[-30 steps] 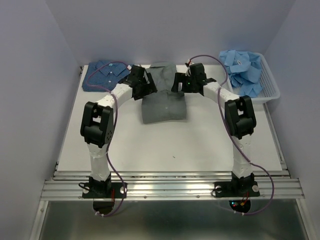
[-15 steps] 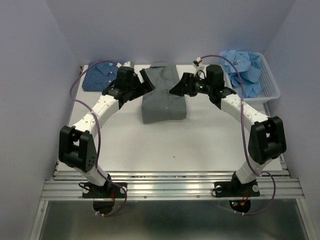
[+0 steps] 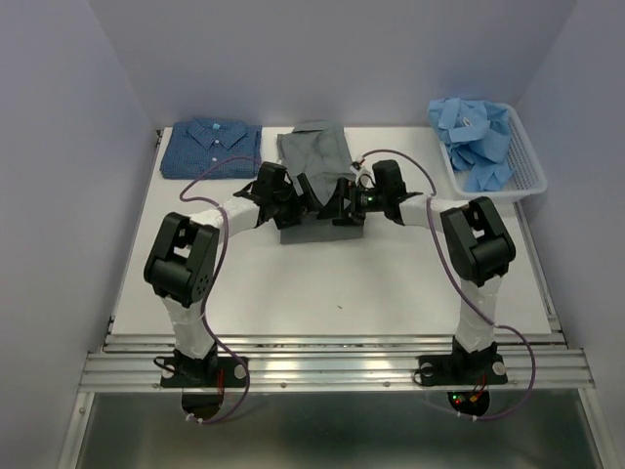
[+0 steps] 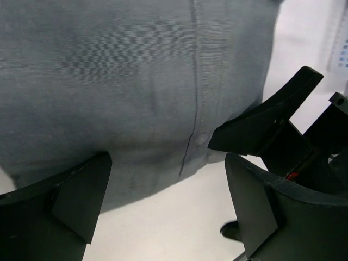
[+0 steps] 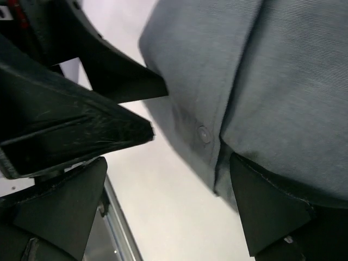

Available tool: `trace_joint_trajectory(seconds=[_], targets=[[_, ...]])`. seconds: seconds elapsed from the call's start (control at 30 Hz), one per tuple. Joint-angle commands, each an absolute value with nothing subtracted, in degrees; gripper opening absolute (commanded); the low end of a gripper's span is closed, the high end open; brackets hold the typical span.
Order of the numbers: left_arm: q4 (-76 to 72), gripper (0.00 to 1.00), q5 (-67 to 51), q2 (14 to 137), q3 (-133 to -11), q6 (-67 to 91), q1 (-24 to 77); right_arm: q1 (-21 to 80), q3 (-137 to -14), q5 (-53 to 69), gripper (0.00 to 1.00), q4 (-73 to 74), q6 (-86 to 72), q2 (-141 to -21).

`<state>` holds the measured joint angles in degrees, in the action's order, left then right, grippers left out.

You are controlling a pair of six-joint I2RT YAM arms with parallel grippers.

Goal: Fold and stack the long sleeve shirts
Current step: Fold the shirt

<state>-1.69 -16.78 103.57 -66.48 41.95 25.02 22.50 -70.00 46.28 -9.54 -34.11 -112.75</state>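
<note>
While both my elbows bend outward and my forearms angle in toward each other over the middle of the table (image 3: 322,283), my left gripper (image 4: 167,157) and right gripper (image 5: 167,160) face tip to tip, very close together, low over the near hem of the grey shirt (image 3: 314,151). Both stand wide apart and hold nothing; the hem and its buttoned placket lie between each pair of fingers. The dark blue shirt (image 3: 210,147) lies folded at the far left, and the light blue shirts (image 3: 477,132) are heaped in the white basket (image 3: 532,176) at the far right.
</note>
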Motion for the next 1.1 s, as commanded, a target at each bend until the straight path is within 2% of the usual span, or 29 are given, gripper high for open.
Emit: trace_joint_trajectory(seconds=[0.0, 0.23, 0.33, 0.43, 0.5, 0.63, 0.8, 1.07], targets=[[-3.7, 0.99, -17.1, 106.5, -69.0, 41.9, 24.5, 20.9, -72.3, 43.5, 1.00, -12.7, -33.3, -118.0], [-2.4, 0.99, -16.2, 109.5, -64.6, 42.2, 22.9, 19.1, -67.7, 35.8, 1.00, -12.4, -29.2, -120.7], [-1.3, 0.99, -15.8, 110.2, -64.2, 41.3, 22.5, 19.1, -66.3, 37.5, 1.00, -11.3, -28.6, -120.5], [-0.1, 0.99, -16.3, 109.9, -66.2, 39.8, 22.5, 19.1, -65.0, 39.0, 1.00, -10.0, -27.2, -117.7], [3.4, 0.99, -14.9, 107.9, -67.7, 39.9, 22.6, 19.1, -65.8, 35.9, 1.00, -6.3, -24.3, -114.1], [6.2, 0.99, -11.2, 102.0, -70.7, 40.6, 23.5, 19.1, -68.5, 34.6, 1.00, -2.3, -20.4, -108.3], [7.4, 0.99, -12.3, 98.4, -73.0, 41.7, 25.6, 19.1, -72.4, 34.4, 1.00, -2.2, -21.7, -107.5], [3.8, 0.99, -14.2, 102.1, -75.2, 42.5, 27.7, 19.1, -90.1, 33.0, 1.00, -1.9, -22.5, -120.3]])
